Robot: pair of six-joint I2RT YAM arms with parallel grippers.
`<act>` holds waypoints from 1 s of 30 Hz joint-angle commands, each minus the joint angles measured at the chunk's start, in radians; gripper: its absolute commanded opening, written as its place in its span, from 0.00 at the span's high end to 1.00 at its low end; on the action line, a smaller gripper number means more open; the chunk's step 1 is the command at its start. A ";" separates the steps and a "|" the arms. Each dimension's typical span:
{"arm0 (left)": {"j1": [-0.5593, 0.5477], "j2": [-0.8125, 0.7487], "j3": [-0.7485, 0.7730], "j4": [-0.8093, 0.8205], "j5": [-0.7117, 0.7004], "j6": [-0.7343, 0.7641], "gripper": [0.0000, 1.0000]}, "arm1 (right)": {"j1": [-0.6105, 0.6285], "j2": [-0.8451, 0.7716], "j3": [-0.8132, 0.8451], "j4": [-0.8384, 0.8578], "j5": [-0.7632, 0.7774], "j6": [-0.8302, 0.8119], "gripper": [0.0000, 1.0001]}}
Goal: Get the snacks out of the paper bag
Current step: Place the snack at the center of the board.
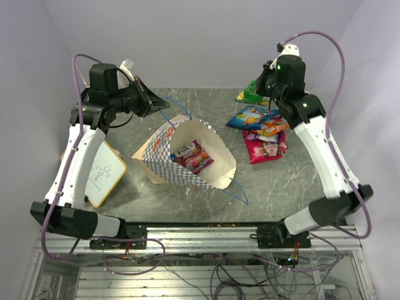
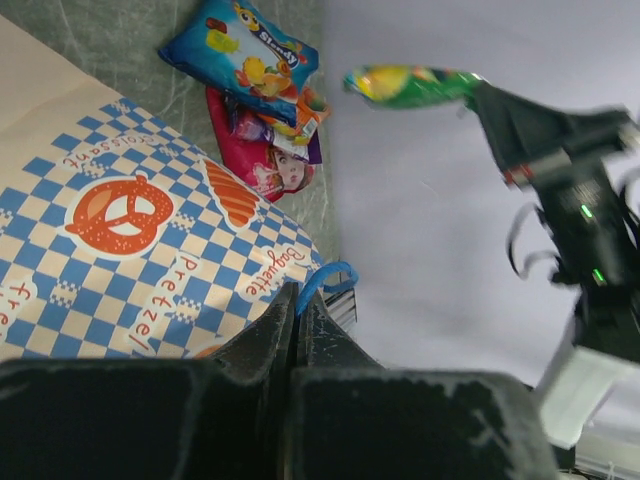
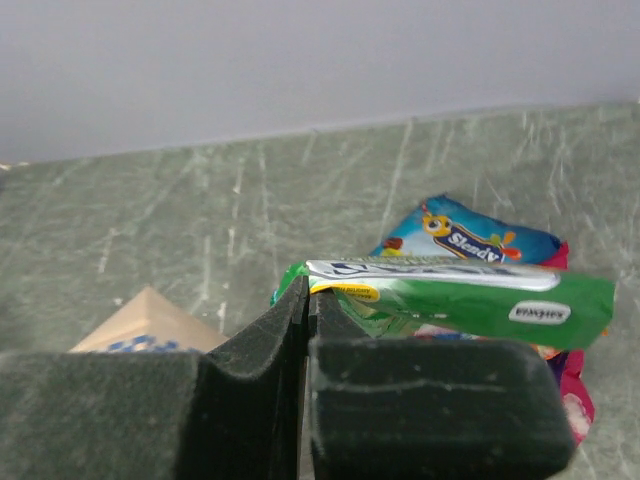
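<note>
The paper bag (image 1: 156, 157) lies on its side mid-table, mouth open toward the front right, a red snack packet (image 1: 192, 156) inside. My left gripper (image 1: 164, 101) is shut on the bag's blue cord handle (image 2: 322, 278) and holds it above the bag's far edge; the checkered bag side (image 2: 130, 250) shows below. My right gripper (image 1: 257, 92) is shut on a green snack packet (image 3: 470, 298), held above the table at the back right; it also shows in the left wrist view (image 2: 415, 86). Blue (image 1: 250, 117), orange (image 1: 273, 128) and magenta (image 1: 265, 149) packets lie in a pile below it.
A yellow-framed whiteboard (image 1: 103, 175) lies at the left, beside the left arm. The bag's other blue cord handle (image 1: 236, 187) trails on the table in front of the bag. The pale wall stands close behind the table.
</note>
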 commanded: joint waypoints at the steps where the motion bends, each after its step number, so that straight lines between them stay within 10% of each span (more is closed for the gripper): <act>1: 0.010 -0.051 -0.032 0.024 0.008 -0.041 0.93 | -0.163 0.099 -0.030 0.108 -0.265 0.047 1.00; 12: 0.010 -0.087 -0.064 0.019 0.010 -0.082 0.93 | -0.379 0.344 -0.005 0.173 -0.502 0.139 1.00; 30: 0.009 -0.017 -0.041 0.052 0.048 -0.083 0.93 | -0.438 -0.026 -0.748 0.233 -0.346 0.159 1.00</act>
